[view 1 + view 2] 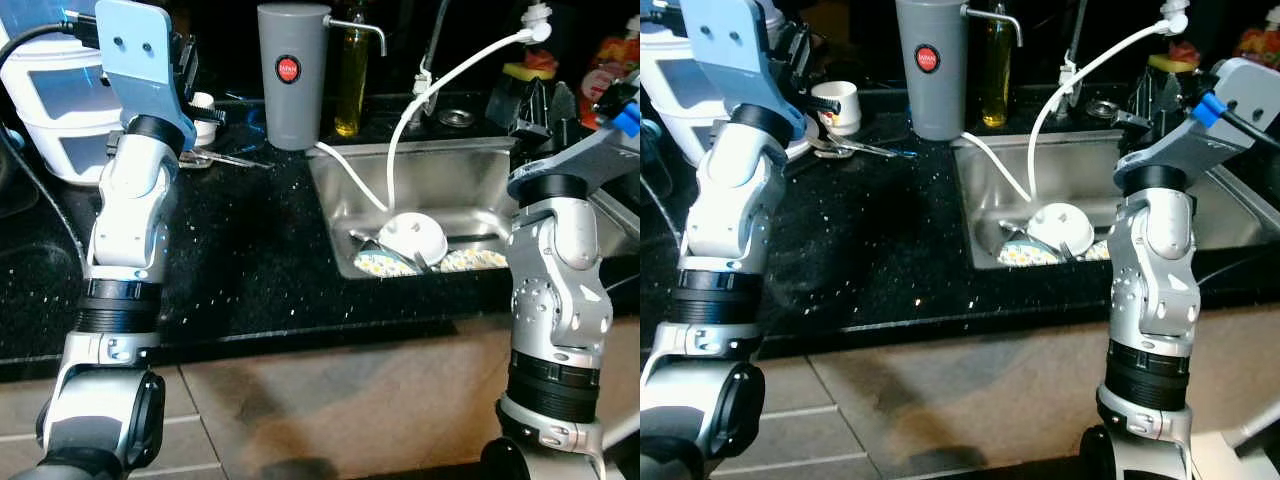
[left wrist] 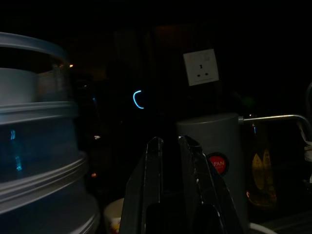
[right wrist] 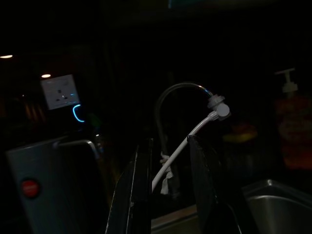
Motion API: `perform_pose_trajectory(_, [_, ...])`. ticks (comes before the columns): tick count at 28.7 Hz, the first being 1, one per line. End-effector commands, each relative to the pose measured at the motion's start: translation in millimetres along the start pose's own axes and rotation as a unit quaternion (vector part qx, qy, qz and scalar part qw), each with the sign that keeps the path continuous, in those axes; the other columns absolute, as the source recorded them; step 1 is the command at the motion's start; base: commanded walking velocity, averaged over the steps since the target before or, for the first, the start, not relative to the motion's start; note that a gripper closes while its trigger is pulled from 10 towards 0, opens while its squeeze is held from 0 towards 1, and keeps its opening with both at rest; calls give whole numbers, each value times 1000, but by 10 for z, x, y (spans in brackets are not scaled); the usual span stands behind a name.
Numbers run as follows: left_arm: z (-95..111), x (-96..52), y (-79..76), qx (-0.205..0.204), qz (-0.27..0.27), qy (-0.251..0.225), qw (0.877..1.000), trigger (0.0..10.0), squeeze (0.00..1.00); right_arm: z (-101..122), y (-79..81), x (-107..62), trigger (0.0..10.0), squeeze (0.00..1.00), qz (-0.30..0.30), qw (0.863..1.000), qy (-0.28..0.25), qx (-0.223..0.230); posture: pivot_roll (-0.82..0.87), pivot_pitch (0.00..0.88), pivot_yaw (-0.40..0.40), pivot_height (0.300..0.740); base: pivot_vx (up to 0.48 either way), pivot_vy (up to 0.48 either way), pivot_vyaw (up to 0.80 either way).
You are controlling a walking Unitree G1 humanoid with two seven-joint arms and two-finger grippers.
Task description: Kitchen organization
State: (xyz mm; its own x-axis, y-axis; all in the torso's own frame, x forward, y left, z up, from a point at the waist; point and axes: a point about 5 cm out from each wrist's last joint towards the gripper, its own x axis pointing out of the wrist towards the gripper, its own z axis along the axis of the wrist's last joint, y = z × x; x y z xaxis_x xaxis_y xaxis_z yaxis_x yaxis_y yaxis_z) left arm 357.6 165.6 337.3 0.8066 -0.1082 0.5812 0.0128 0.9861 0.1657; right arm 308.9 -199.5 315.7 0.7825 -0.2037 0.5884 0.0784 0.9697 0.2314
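Black speckled countertop [image 1: 250,270] runs left of a steel sink [image 1: 470,180]. At far left, the left gripper [image 2: 170,144] hovers raised beside a white stacked container [image 1: 50,100], its 2 fingers nearly together, gripping nothing. A grey dispenser [image 1: 292,75] (red round label) stands behind the sink. White bowl [image 1: 415,238] and patterned plates [image 1: 380,264] lie in the basin. Right gripper [image 3: 168,144] hovers above the sink, fingers parted and empty.
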Motion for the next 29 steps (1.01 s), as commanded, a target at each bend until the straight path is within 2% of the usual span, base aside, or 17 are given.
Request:
perform_pose_trajectory(1, [-31,0,24,11,1,6,1000,10000,0,-14,12,12,10000,0,3,1000,1,-1,26,0,-2,740,480,0,0])
perform_pose_trajectory(7, [-34,0,13,10,-1,6,1000,10000,0,-16,3,10,10000,0,2,1000,1,-1,27,0,0,740,412,0,0])
perform_pose_trajectory(26, [-24,-9,-29,2,-17,0,1000,10000,0,-22,-13,17,10000,0,4,1000,0,-4,26,0,-3,740,0,0,0])
perform_pose_trajectory(29, [-85,-5,-4,30,-21,22,999,10000,0,-25,-8,21,10000,0,6,1000,1,-4,26,0,-4,740,0,0,0])
